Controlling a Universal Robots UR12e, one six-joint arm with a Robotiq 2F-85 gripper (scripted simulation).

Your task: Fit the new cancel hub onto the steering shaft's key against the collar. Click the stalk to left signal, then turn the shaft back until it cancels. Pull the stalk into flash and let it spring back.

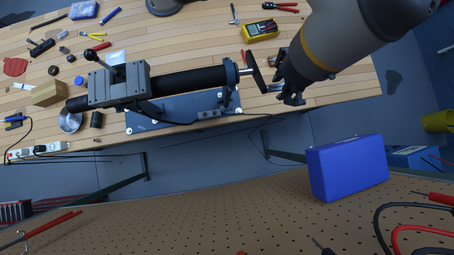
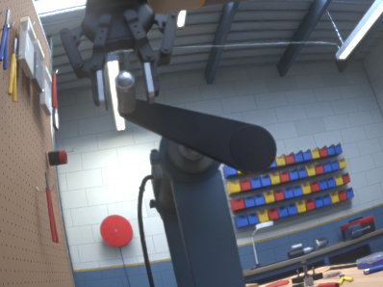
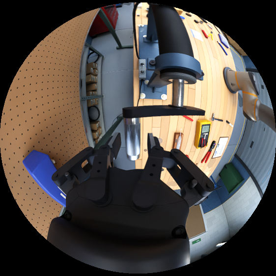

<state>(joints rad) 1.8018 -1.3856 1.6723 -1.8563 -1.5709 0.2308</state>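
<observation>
The steel crank pin (image 3: 132,139) stands out from one end of the dark crank arm (image 3: 163,111) on the steering shaft (image 3: 178,93). My gripper (image 3: 132,144) is open around the pin and holds nothing; a gap shows on each side of the pin (image 2: 126,91). The shaft runs through the black column tube (image 1: 190,81) to the grey switch housing (image 1: 119,84). The black-knobbed stalk (image 1: 95,58) sticks out of the housing. A small black cylinder (image 1: 96,119), perhaps the hub, stands on the bench below the column's far end.
Behind the column the wooden bench holds a yellow multimeter (image 1: 260,30), pliers (image 1: 281,6) and small tools. A cardboard box (image 1: 49,92) and a metal dish (image 1: 70,120) lie near the housing. A blue case (image 1: 347,166) sits on the pegboard surface.
</observation>
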